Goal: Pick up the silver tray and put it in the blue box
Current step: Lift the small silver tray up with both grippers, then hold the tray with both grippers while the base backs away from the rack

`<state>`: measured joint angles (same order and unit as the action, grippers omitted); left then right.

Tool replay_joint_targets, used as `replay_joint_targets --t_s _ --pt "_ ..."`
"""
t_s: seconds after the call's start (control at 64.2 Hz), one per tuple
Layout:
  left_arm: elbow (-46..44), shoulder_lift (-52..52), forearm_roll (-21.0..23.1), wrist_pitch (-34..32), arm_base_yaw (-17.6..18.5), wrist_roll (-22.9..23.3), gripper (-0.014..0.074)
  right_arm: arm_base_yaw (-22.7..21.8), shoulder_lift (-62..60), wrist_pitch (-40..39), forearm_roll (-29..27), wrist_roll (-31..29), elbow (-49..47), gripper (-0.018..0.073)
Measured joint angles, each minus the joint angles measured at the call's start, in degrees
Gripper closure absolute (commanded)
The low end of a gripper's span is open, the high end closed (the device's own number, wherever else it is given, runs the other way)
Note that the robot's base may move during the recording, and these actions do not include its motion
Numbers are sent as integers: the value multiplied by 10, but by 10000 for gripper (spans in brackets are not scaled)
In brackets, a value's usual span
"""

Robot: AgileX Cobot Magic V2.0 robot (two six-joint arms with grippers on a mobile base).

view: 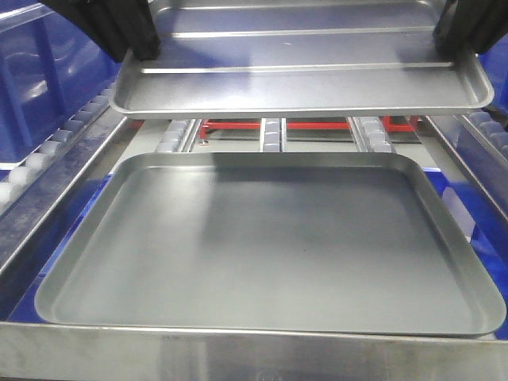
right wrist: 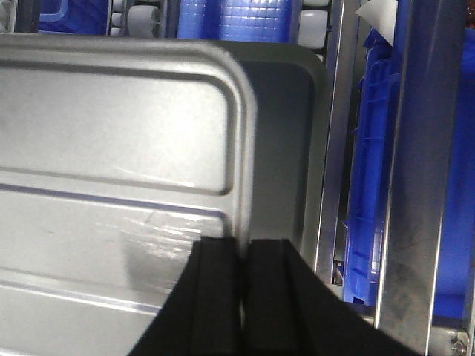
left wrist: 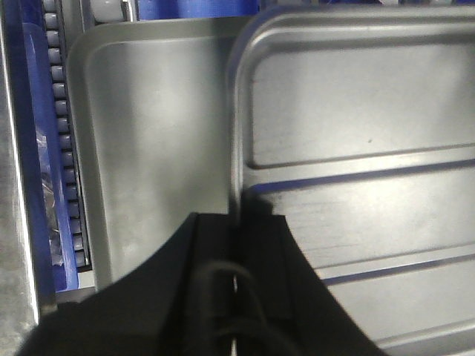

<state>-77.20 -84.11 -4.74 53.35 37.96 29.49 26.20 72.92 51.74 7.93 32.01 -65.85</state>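
Silver tray point(view: 302, 75) held clear above grey tray point(view: 270, 246).
Left gripper point(left wrist: 237, 222), right gripper point(right wrist: 243, 248) each pinched on a short rim; open gap beneath, roller rails point(view: 48, 151) close alongside.

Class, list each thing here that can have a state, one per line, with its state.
silver tray: lifted, level, clamped at both ends, above the grey tray.
grey tray: lying flat, nothing in it.
left gripper: shut on silver tray's rim.
right gripper: shut on silver tray's rim.
blue box: silver tray not yet inside.
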Motion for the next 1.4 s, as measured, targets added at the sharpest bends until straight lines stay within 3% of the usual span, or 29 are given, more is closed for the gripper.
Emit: replay_joint_targets --t_s 1.401 --pt "0 0 0 2 0 0 693 0 0 0 -1 0 0 503"
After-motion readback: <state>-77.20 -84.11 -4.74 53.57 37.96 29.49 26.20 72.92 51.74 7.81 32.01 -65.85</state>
